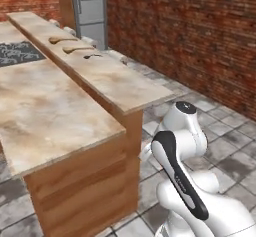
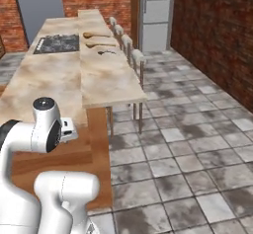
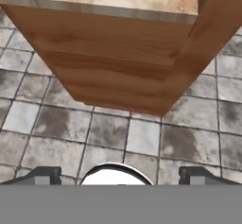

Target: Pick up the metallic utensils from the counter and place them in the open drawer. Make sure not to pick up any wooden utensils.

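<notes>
Gripper spread wide at frame bottom, holding nothing, above grey floor tiles. Counter end fills upper frame. Possibly wooden utensils far up the counter, too small to tell.

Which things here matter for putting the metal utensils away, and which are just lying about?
Job: small dark thin utensil, likely metal though too small to be sure; beige marbled counter.
Lying about: two tan wooden spoons, to be left; black cooktop; grey steel fridge; white bar stools.
</notes>
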